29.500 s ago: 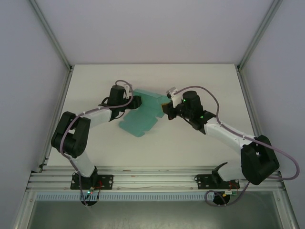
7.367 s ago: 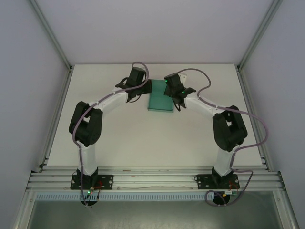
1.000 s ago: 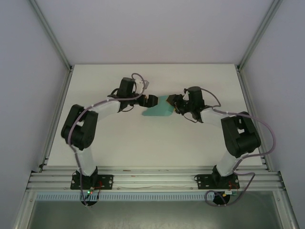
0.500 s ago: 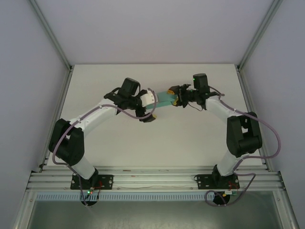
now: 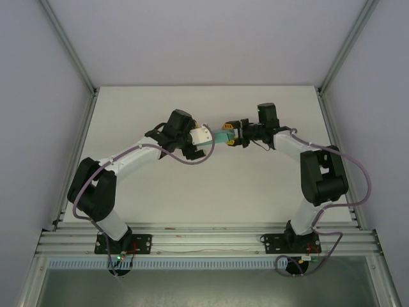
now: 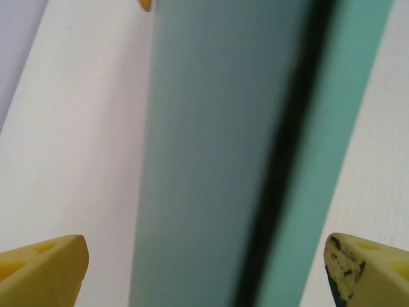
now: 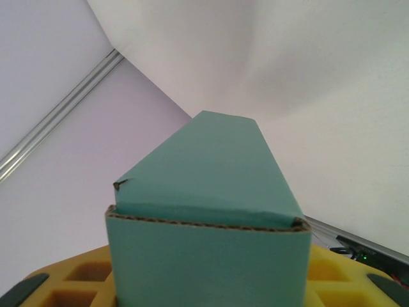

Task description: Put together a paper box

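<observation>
The paper box [image 5: 222, 135] is a small folded teal-green box, held above the table between the two grippers. My right gripper [image 5: 232, 135] is shut on its right end. In the right wrist view the box's end face [image 7: 208, 256] sits between the yellow pads [image 7: 70, 278] and its top slopes away from the camera. My left gripper [image 5: 208, 139] is at the box's left end. In the left wrist view the box [image 6: 211, 160] runs up the middle, and the yellow fingertips [image 6: 45, 268] stand wide apart on either side, the left one clear of it.
The white table [image 5: 204, 185] lies under both arms. Aluminium frame rails [image 5: 67, 51] and pale walls close in the left, right and back sides. The arm bases [image 5: 121, 243] stand at the near edge.
The left gripper has moved up and right to the box's left end. The right gripper has drawn in slightly, and the box now shows as a narrower strip.
</observation>
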Motion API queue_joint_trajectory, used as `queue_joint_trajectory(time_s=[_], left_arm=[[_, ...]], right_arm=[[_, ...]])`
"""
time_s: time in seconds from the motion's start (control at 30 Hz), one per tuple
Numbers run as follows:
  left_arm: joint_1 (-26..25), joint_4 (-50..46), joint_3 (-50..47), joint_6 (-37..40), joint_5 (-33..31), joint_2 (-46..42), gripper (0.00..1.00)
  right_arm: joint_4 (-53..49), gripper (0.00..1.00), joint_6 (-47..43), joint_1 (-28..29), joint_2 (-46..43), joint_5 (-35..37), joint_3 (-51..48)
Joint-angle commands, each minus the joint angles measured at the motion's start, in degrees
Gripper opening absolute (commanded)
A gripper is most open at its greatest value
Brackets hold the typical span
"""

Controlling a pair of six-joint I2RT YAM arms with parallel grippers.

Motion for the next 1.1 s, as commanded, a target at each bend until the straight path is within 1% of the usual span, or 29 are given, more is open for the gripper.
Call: queue_joint_trajectory(time_s=[0.0,0.03,0.07,0.13,0.2,0.23,0.27,0.3,0.37,0.4,0.47,0.5,0.53,0.6,0.67,0.77,0.8,0.83,0.87,0.93,0.97,1.0,1.07], left_arm=[[0.03,1.96,0.00,1.16,-4.52,-0.75,0.79],[0.12,2.32,0.14,0.97,-4.72,-0.56,0.75],[0.12,2.78,0.26,0.86,-4.78,-0.36,0.69],[0.12,2.63,0.66,0.68,-3.83,-0.17,0.64],[0.12,2.62,0.91,0.48,-3.09,-0.32,0.61],[0.11,2.73,0.94,0.35,-2.79,-0.39,0.58],[0.11,2.80,0.87,0.29,-2.51,-0.48,0.55],[0.12,2.67,0.87,0.26,-2.39,-0.66,0.54],[0.10,2.33,0.94,0.25,-2.51,-0.80,0.49],[0.09,1.97,1.18,0.36,-2.29,-0.81,0.49],[0.08,1.25,1.75,0.34,-0.52,-0.71,0.45],[0.21,0.10,2.27,1.07,1.55,-0.50,0.45],[0.21,-1.61,3.05,1.62,3.14,-0.14,0.44],[0.24,-6.09,5.28,2.65,5.78,0.72,0.44],[0.55,-10.99,7.29,3.81,6.12,1.80,0.44],[0.78,-19.41,10.62,5.71,5.15,4.02,0.45],[0.89,-23.46,11.94,7.11,5.50,5.03,0.45],[0.91,-26.73,13.17,8.25,5.72,5.95,0.46],[0.98,-29.85,14.53,8.79,5.80,6.85,0.46],[1.00,-35.22,16.81,10.42,6.70,9.33,0.46],[1.08,-38.02,18.12,11.61,7.13,10.73,0.47],[1.09,-39.66,19.12,11.88,7.29,12.05,0.49],[1.07,-42.63,22.26,10.61,7.15,14.94,0.49]], right_arm=[[2.24,0.34,1.64,0.21,-1.16,-3.78,-0.54],[2.11,0.35,1.72,0.20,-1.49,-3.88,-0.81],[2.17,0.37,1.56,0.20,-1.81,-3.87,-1.02],[2.17,0.37,1.31,0.29,-2.46,-3.90,-1.53],[1.89,0.38,0.99,0.23,-3.04,-3.82,-1.88],[2.03,0.43,0.94,0.29,-3.34,-3.63,-2.15],[2.12,0.44,0.94,0.28,-3.63,-3.52,-2.41],[2.68,0.44,1.11,0.28,-3.74,-3.49,-2.61],[3.49,0.48,1.12,0.27,-4.05,-3.61,-2.80],[3.73,0.52,1.06,0.28,-4.16,-3.60,-2.94],[4.14,0.64,0.58,0.27,-4.16,-3.41,-3.27],[3.88,0.84,-0.35,0.20,-4.00,-3.49,-3.29],[2.78,1.00,-1.47,-0.02,-3.72,-3.61,-3.16],[1.69,1.00,-4.44,-0.95,-3.49,-2.88,-3.47],[-2.73,1.00,-9.59,-2.98,-4.94,1.06,-3.65],[-11.18,1.00,-20.37,-7.29,-8.83,8.34,-2.18],[-14.58,1.00,-25.56,-8.90,-10.62,11.81,-1.07],[-18.70,1.00,-30.33,-9.98,-12.38,16.07,0.28],[-22.28,1.00,-37.18,-10.34,-14.58,21.42,2.10],[-28.99,1.00,-50.37,-9.53,-19.03,34.42,5.62],[-28.86,1.00,-58.49,-8.95,-21.64,39.43,5.75],[-26.68,1.00,-64.17,-8.97,-24.25,40.95,4.34],[-20.41,1.00,-72.85,-9.55,-30.30,40.24,-1.72]])
